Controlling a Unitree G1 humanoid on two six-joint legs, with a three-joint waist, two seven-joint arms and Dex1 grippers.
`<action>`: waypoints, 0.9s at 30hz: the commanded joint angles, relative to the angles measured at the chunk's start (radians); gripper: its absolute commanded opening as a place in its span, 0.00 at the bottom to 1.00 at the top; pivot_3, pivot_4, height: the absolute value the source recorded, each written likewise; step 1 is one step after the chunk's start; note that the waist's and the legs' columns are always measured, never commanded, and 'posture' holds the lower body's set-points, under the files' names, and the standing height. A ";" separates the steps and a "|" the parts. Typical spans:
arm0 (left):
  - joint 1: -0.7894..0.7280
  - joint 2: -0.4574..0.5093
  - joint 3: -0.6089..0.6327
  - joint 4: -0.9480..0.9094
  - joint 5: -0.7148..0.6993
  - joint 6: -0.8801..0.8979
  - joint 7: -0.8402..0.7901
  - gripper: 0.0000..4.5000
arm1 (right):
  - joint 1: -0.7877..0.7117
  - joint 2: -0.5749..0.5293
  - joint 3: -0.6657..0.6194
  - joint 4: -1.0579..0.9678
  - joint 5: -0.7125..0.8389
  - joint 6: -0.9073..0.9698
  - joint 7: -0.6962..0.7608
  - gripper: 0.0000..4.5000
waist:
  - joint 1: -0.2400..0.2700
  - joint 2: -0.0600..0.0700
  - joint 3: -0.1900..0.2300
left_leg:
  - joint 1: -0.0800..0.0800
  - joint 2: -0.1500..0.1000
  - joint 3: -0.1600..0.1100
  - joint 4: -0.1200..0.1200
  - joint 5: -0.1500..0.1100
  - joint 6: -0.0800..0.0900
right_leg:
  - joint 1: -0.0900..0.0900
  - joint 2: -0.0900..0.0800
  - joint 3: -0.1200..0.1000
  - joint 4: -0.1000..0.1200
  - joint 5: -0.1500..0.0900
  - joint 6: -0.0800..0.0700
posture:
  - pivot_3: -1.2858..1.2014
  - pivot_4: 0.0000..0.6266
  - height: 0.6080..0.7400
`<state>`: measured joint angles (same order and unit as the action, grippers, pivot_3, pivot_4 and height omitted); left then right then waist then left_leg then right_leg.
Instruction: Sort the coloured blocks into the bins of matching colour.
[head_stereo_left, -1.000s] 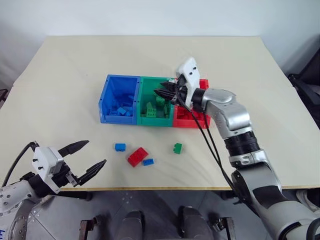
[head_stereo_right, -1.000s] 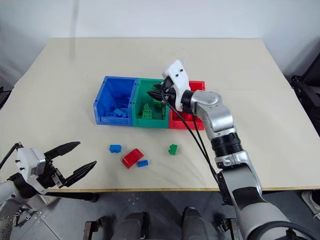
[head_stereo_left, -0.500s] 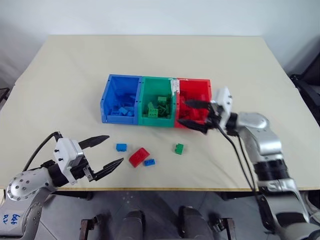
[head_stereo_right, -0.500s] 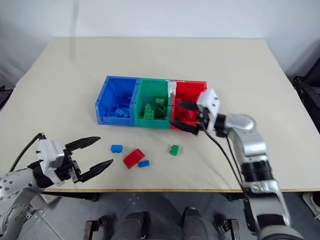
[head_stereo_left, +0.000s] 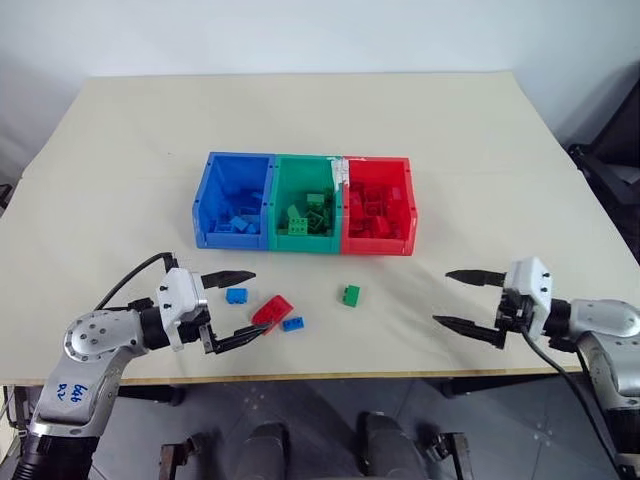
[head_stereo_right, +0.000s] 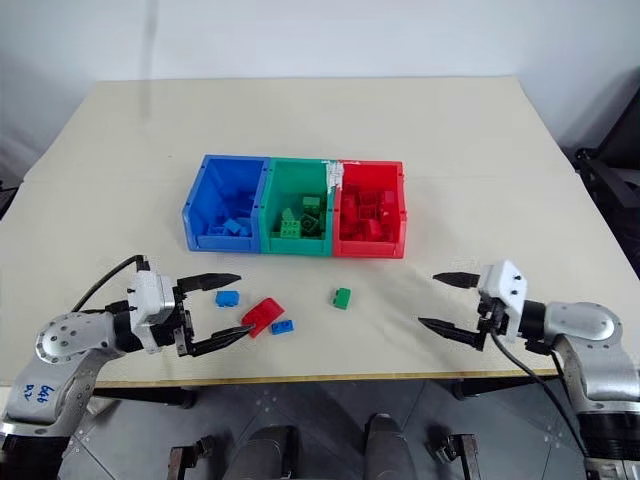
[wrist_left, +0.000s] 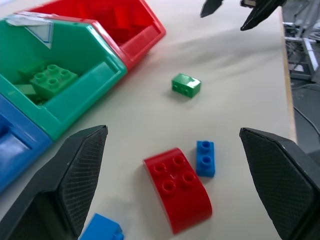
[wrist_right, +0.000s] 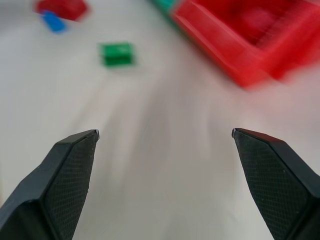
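Three joined bins stand mid-table: blue bin (head_stereo_left: 204, 205), green bin (head_stereo_left: 303, 243) and red bin (head_stereo_left: 378, 247), each holding blocks of its colour. In front of them lie loose blocks: a blue block (head_stereo_left: 237, 295), a large red block (head_stereo_left: 272, 311), a small blue block (head_stereo_left: 294, 323) and a green block (head_stereo_left: 350, 295). My left gripper (head_stereo_left: 256, 306) is open, pointing at the red block (wrist_left: 177, 187), with the blue block between its fingers in the eye views. Near the table's front right edge, my right gripper (head_stereo_left: 441, 297) is open with nothing in it, well right of the green block (wrist_right: 116, 53).
The beige table (head_stereo_left: 480, 160) spreads wide behind and beside the bins. Dark equipment (head_stereo_left: 610, 170) stands past the table's right edge. The table's front edge runs just below both grippers.
My right gripper has drawn back from over the green bin, swung down to the front right and opened. My left gripper has moved right, up to the loose blocks.
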<state>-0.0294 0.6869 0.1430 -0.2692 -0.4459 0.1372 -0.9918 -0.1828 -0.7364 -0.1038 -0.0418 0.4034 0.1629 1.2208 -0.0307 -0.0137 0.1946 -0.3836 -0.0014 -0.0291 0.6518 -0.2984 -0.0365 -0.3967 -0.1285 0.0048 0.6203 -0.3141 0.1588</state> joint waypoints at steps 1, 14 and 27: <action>0.029 0.021 0.025 -0.033 -0.024 -0.001 -0.024 1.00 | -0.056 0.033 0.095 -0.083 0.015 0.082 -0.014 0.99 | 0.004 0.000 0.000 | 0.000 0.000 0.000 0.000 0.000 0.000 | 0.000 0.000 0.000 0.000 0.000 0.000 | 0.52 0.24 1.00; 0.264 0.004 0.176 -0.203 -0.035 -0.002 0.059 1.00 | -0.245 0.210 0.319 0.162 -0.184 0.024 -0.099 0.84 | 0.004 0.000 0.000 | -0.002 -0.001 -0.002 0.000 0.000 0.000 | 0.000 -0.001 0.000 0.000 0.000 0.000 | 0.52 0.24 1.00; 0.318 -0.052 0.239 -0.234 -0.066 0.000 0.156 1.00 | -0.345 0.289 0.253 0.034 -0.042 0.167 -0.131 0.32 | -0.001 0.000 0.000 | -0.001 -0.001 -0.001 0.000 0.000 0.000 | -0.001 -0.001 0.000 0.001 0.000 0.000 | 0.52 0.24 1.00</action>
<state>0.2771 0.6414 0.3335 -0.4710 -0.4813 0.1423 -0.8534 -0.4699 -0.4705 0.1989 0.0718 0.2915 0.2800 1.1147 -0.0313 -0.0139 0.1944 -0.3851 -0.0016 -0.0303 0.6511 -0.2985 -0.0366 -0.3976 -0.1289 0.0046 0.6213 -0.3139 0.1590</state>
